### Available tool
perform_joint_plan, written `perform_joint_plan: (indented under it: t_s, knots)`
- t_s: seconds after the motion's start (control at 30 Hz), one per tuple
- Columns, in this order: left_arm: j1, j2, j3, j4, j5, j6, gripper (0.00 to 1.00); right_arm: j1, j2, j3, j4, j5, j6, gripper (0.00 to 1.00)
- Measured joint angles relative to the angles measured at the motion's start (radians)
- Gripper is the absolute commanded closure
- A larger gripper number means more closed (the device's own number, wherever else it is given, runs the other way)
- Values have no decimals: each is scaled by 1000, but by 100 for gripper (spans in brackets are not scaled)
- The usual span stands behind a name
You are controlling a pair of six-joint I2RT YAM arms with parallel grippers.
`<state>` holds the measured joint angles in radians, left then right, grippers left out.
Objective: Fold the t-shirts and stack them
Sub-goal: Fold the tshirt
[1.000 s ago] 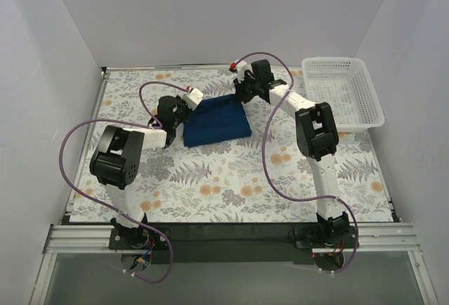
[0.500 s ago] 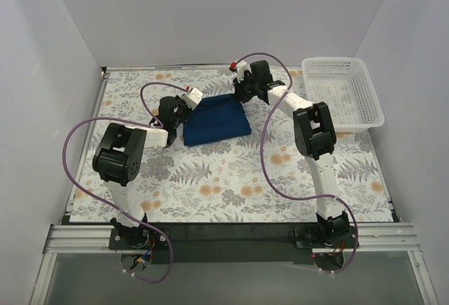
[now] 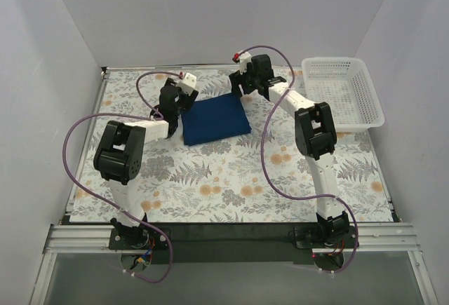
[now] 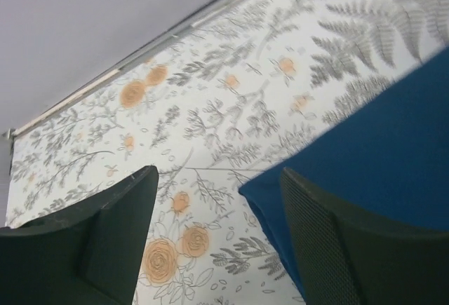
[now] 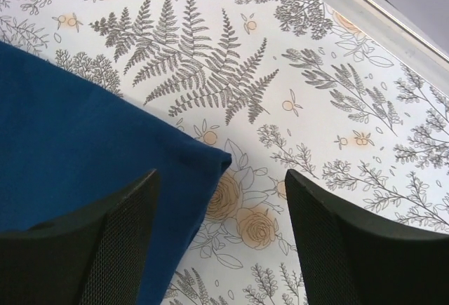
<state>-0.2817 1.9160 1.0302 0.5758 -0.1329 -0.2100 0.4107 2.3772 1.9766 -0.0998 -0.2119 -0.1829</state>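
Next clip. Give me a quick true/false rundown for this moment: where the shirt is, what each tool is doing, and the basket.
1. The navy t-shirt lies folded on the floral table. True.
2. The left tool is clamped on the shirt's edge. False: its jaws stand open with nothing gripped, above a corner of the shirt.
3. The right tool is open above another corner of the shirt. True.
4. The shirt sits inside the white basket. False: the basket stands at the table's far right corner, apart from the shirt, and no cloth shows in it.
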Motion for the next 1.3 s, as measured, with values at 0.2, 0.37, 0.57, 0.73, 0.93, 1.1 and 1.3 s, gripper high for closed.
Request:
perform_joint_plan:
  t_s: [0.2, 0.37, 0.57, 0.73, 0.93, 1.1, 1.3]
  knots:
    - [5, -143, 109, -226, -16, -193, 35, -30, -84, -75, -42, -168, -35, 60]
    - [13, -282, 121, -379, 281, -497, 43, -54, -200, -225, -111, -544, -83, 77]
    - [8, -246, -32, -356, 572, -834, 48, -22, -212, -341, -172, -697, -54, 84]
    - [8, -152, -103, -363, 661, -971, 50, -10, -208, -356, -196, -715, -14, 86]
    - [8, -124, -105, -363, 667, -1003, 50, -12, -150, -336, -197, -673, 32, 86]
    - [8, -88, -107, -377, 639, -1004, 50, -18, -77, -311, -208, -627, 83, 90]
    - [8, -87, -108, -393, 593, -1010, 50, -18, -79, -299, -220, -578, 108, 85]
